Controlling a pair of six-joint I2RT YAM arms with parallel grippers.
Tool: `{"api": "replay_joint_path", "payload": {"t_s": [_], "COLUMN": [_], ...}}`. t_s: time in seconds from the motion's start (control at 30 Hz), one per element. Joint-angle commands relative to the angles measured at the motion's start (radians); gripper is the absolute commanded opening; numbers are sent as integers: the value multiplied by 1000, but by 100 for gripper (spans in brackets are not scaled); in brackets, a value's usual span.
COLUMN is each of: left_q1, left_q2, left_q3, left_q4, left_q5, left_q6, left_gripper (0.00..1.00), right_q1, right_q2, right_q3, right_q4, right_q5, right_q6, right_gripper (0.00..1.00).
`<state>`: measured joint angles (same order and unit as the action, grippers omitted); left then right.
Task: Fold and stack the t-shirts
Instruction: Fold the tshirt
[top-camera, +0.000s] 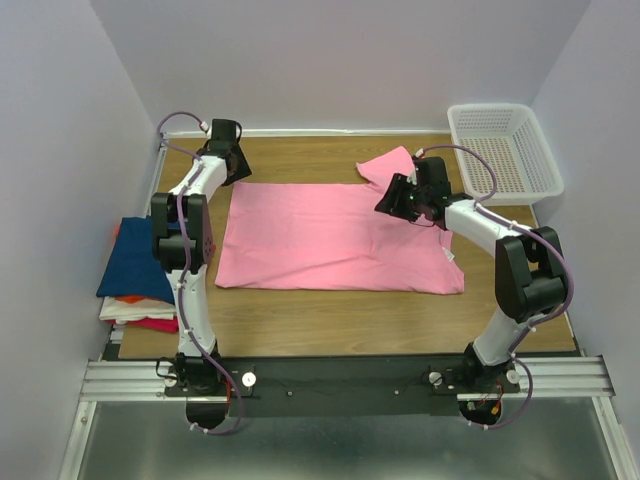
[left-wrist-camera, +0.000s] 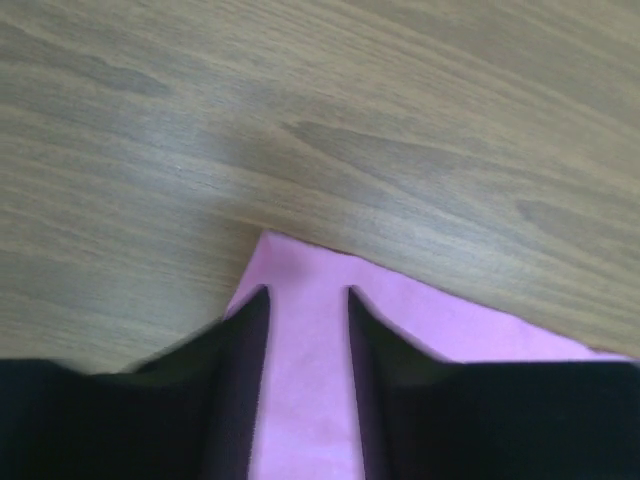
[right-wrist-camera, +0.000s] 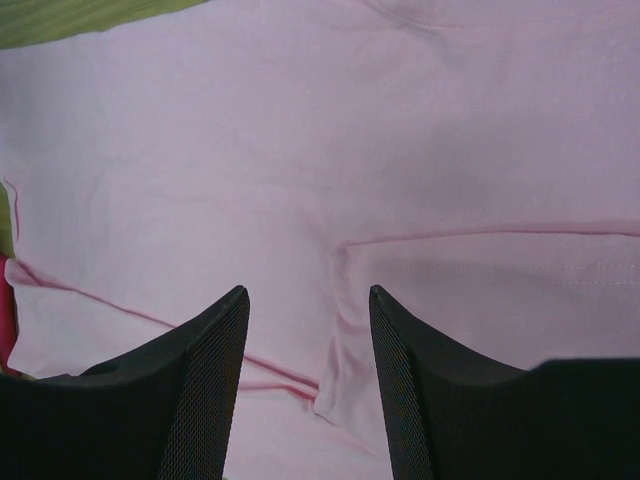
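Here, pink t-shirt (top-camera: 340, 235) spread flat on the table (top-camera: 300, 320), both grippers poised above it
Fingers of the left gripper (left-wrist-camera: 307, 296) stand apart, straddling a cloth corner whose tip lies just past them, bare wood beyond; those of the right gripper (right-wrist-camera: 307, 292) stand apart above the sleeve fold, cloth all round, apparently set for the next pinch

One spread pink t-shirt (top-camera: 330, 235), one pile of folded shirts (top-camera: 138, 270) (at least three colours), one basket (top-camera: 488, 108), two arms (top-camera: 187, 240) (top-camera: 520, 270).
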<state>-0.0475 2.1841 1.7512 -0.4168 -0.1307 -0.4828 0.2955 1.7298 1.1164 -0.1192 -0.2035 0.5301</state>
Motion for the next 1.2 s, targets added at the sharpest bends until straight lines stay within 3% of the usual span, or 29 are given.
{"api": "replay_joint_path", "payload": {"t_s": [0.0, 0.03, 0.07, 0.13, 0.4, 0.6, 0.67, 0.87, 1.17], "left_q1": [17, 20, 20, 20, -3, -63, -84, -146, -150], "left_q2": [-7, -13, -18, -52, -193, -332, -384, -533, -649], "left_q3": [57, 59, 67, 71, -11, -182, -208, -338, -470], "left_q4": [-16, -16, -19, -22, -11, 3, 4, 42, 141], "left_q5": [-49, -49, -47, -41, 16, 62, 83, 111, 40], "left_q6": [-11, -13, -14, -22, -54, -33, -19, -5, 49], "left_gripper": [59, 63, 77, 83, 85, 90, 91, 92, 95], "right_q1": [7, 7, 7, 7, 7, -1, -25, -159, -171], "right_q2": [-3, -6, -7, -7, 53, 250, 336, 634, 873], "right_q3": [-12, -10, -9, -1, 120, 411, 577, 967, 1218], "right_q4": [26, 27, 26, 26, 24, 18, -9, -100, -102], "right_q5": [12, 15, 18, 22, 128, 311, 391, 290, 312], "right_q6": [-19, -19, -21, -24, -39, -192, -238, -214, -295], "right_gripper": [59, 59, 59, 59, 59, 60, 60, 58, 56]}}
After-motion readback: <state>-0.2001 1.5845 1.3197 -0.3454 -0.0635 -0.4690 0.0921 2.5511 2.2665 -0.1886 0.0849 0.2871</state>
